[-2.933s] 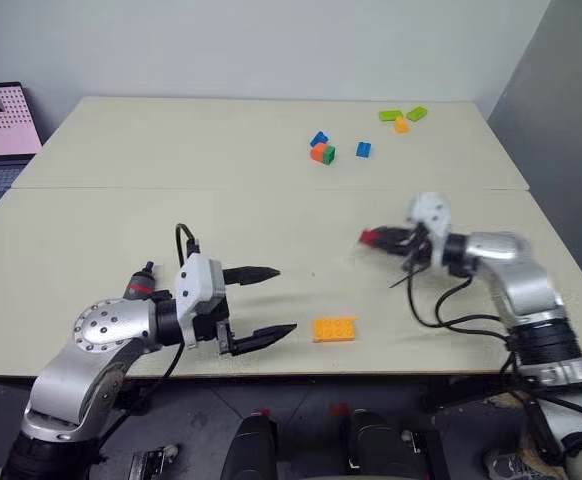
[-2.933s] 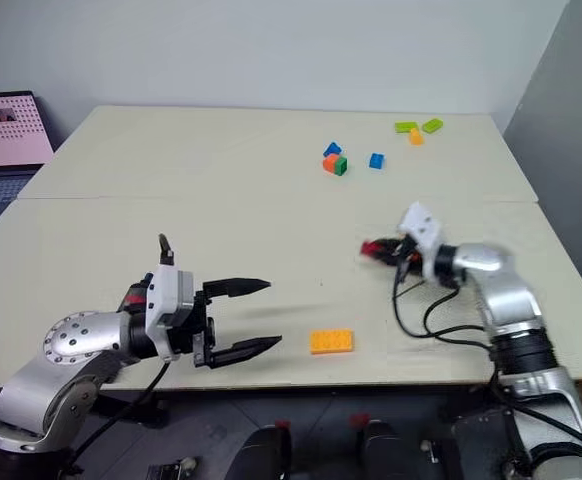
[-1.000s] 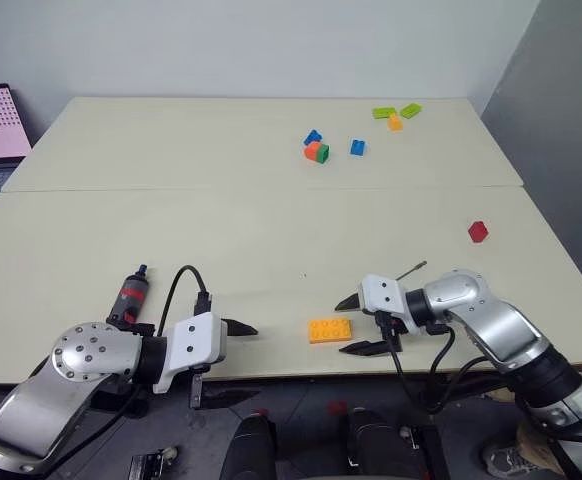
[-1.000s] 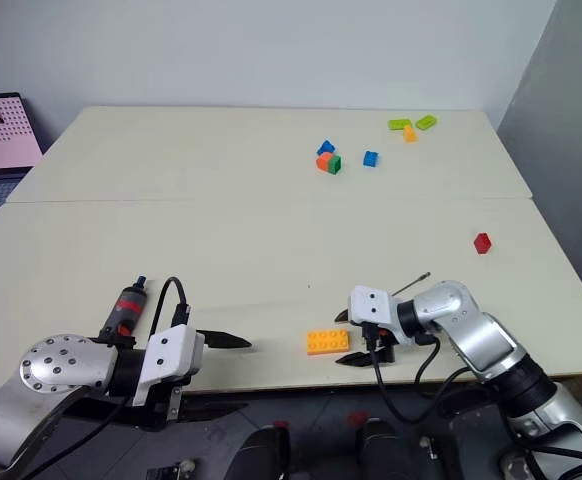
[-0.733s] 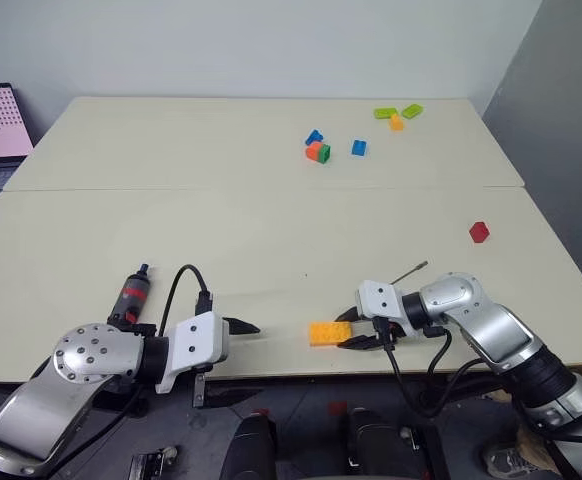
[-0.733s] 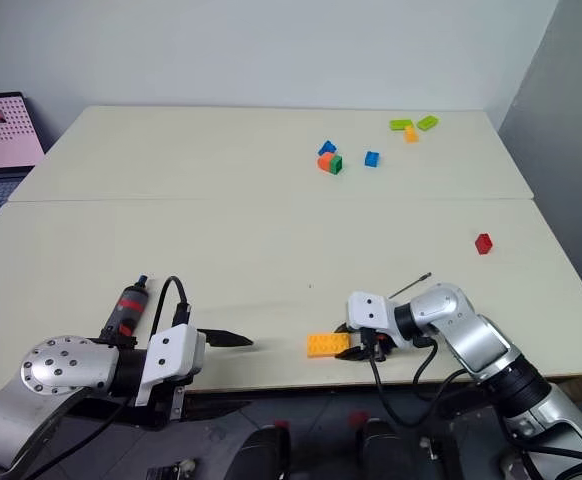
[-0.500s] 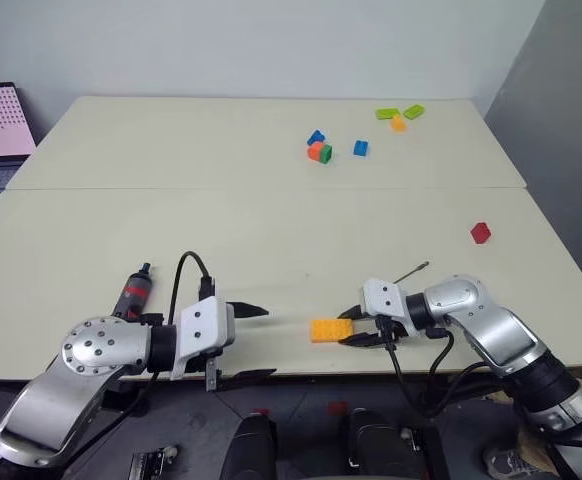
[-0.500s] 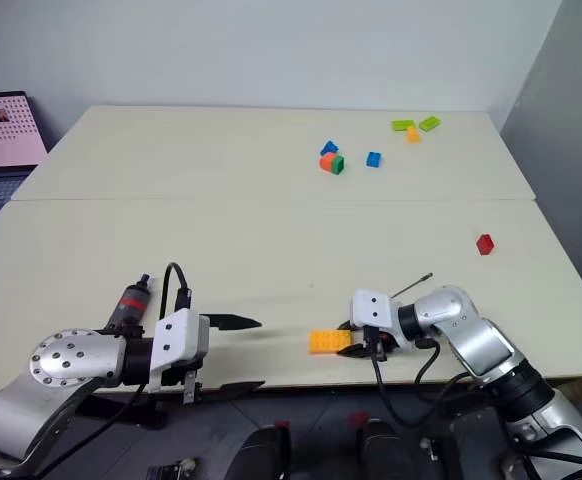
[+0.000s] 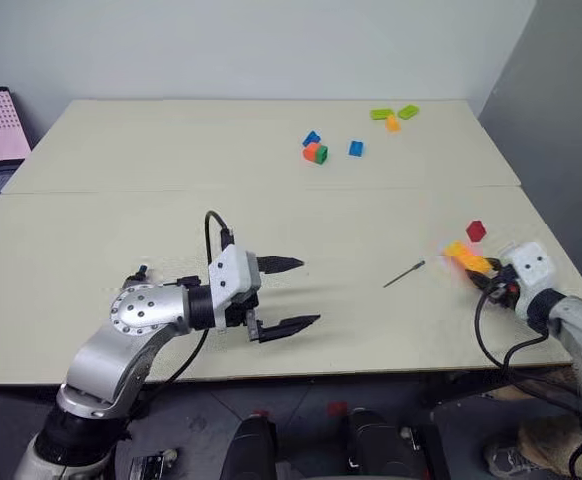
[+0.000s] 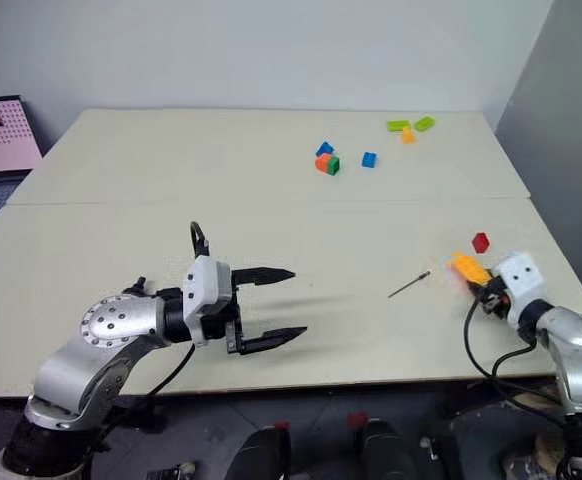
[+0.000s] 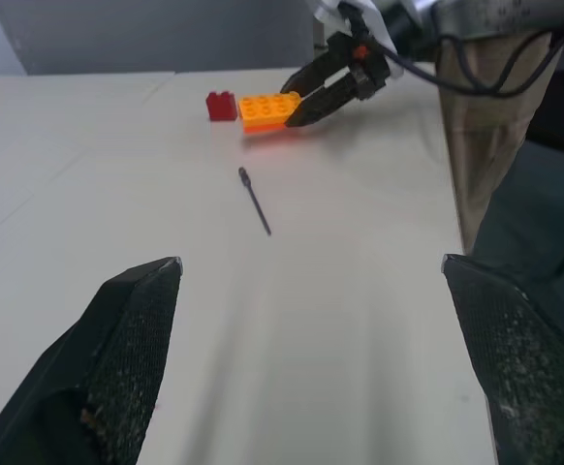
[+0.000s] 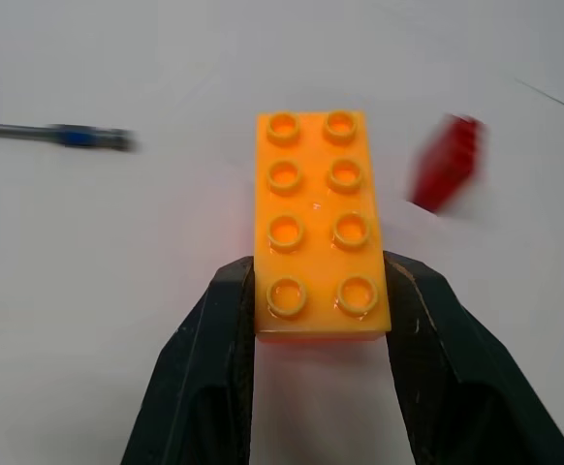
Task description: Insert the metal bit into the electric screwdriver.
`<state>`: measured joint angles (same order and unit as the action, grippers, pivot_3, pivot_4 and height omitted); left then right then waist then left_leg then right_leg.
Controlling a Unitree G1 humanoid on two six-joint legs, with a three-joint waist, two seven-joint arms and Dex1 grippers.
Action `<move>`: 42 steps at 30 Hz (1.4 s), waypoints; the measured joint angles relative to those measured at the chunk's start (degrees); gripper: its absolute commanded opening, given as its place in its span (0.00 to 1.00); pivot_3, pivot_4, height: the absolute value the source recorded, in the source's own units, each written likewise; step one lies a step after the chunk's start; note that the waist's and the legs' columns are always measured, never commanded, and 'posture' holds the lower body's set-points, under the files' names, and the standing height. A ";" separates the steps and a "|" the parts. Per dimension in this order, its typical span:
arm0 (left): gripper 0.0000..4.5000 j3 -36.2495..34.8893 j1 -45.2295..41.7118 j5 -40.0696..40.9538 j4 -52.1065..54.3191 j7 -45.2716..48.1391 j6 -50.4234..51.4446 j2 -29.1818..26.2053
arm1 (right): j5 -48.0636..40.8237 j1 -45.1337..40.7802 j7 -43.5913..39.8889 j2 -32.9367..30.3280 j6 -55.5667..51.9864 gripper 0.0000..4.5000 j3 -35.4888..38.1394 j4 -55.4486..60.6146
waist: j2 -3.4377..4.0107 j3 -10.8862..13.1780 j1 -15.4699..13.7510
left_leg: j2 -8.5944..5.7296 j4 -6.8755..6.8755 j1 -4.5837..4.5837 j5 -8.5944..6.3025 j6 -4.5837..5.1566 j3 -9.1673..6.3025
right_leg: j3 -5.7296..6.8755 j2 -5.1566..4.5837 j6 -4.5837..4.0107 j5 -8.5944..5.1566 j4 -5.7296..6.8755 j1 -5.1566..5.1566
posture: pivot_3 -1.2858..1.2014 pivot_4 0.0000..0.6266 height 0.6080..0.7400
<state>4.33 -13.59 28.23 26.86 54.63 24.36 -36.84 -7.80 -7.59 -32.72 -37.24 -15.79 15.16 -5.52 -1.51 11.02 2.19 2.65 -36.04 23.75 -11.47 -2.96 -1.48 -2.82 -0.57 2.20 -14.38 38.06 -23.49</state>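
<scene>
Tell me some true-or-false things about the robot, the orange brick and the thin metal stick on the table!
1. The right gripper holds the orange brick between its fingers. True.
2. The metal bit is pinched in the left gripper. False: it lies alone on the table, and the left gripper's fingers are open and empty.
3. A small red brick sits close to the orange brick. True.
4. The orange brick is stacked on the red brick. False: they are side by side, apart.
5. Blue, green and orange bricks lie near the table's far edge. True.
</scene>
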 measured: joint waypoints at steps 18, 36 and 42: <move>1.00 2.16 1.75 -5.20 0.26 -5.60 3.30 -0.33 | -1.29 -3.61 7.68 1.86 -4.58 0.86 1.54 -6.23 | 0.04 -0.02 -0.07 | -0.03 0.03 -0.10 0.00 0.02 0.03 | -0.13 0.01 0.01 0.01 -0.07 0.14 | 0.52 0.24 1.00; 1.00 -24.59 5.27 26.26 11.02 -38.81 38.28 14.57 | -10.88 -1.16 -12.49 -6.00 -2.22 1.00 -2.36 15.22 | -0.01 0.01 0.01 | -0.02 -0.06 -0.29 0.01 0.01 0.07 | -0.25 0.02 0.07 0.04 -0.05 0.27 | 0.52 0.24 1.00; 1.00 -26.36 1.46 27.59 12.33 -53.57 40.50 13.99 | -13.16 -8.10 -17.67 -6.10 -4.90 1.00 -9.40 20.11 | -0.17 0.03 -0.63 | -0.03 -0.01 -0.29 0.01 0.00 -0.06 | -0.26 0.18 0.08 0.06 -0.10 0.30 | 0.52 0.24 1.00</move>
<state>-22.03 -12.13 55.82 39.19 1.05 64.86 -22.84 -20.96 -15.69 -50.40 -43.34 -20.69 5.77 14.59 -1.68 11.05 1.56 2.62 -36.04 23.45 -11.46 -2.96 -1.54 -3.08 -0.39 2.28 -14.33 37.96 -23.20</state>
